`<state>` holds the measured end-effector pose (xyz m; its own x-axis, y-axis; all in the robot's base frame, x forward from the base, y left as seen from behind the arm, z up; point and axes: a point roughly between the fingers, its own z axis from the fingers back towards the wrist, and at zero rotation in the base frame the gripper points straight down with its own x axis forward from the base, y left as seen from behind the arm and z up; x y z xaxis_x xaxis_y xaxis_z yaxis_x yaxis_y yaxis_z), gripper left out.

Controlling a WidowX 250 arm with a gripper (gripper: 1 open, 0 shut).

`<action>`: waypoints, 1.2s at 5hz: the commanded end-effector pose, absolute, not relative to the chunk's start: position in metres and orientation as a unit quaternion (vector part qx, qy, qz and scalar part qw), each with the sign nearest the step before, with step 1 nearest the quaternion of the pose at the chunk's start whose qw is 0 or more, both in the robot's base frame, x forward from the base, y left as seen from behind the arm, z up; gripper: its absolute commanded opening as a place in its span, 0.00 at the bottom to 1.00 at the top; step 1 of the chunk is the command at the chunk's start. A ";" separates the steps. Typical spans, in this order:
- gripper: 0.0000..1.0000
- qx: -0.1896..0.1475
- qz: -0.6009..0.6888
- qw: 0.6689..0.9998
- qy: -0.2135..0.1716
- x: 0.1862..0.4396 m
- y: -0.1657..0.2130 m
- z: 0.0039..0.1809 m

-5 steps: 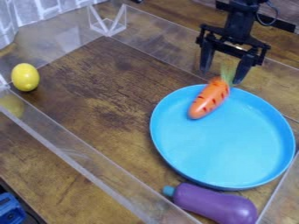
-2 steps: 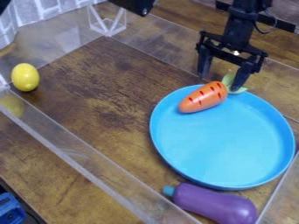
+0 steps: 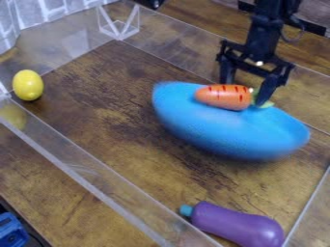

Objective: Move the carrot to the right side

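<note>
Carrot: at the far rim of the plate, leafy end by the gripper.
Plate: blurred, apparently tipped, probably from pressure there.
Gripper: fingers spread, clasping nothing, presumably placed to reach the carrot.

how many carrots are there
1 in view: the orange carrot, on the far edge of the blue plate, right by the dark gripper; none seem hidden, though the gripper could cover something
</note>
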<state>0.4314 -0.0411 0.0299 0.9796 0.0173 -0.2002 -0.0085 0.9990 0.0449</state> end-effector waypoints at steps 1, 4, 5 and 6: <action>1.00 0.021 0.001 0.997 0.076 0.439 -0.027 0.041; 1.00 0.033 -0.075 0.989 0.127 0.423 0.023 0.028; 1.00 0.031 -0.090 0.985 0.142 0.424 0.033 0.026; 0.00 0.027 -0.119 0.980 0.159 0.413 0.035 0.023</action>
<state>0.4129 0.0281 0.0196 0.9186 -0.2169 -0.3303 0.2367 0.9714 0.0203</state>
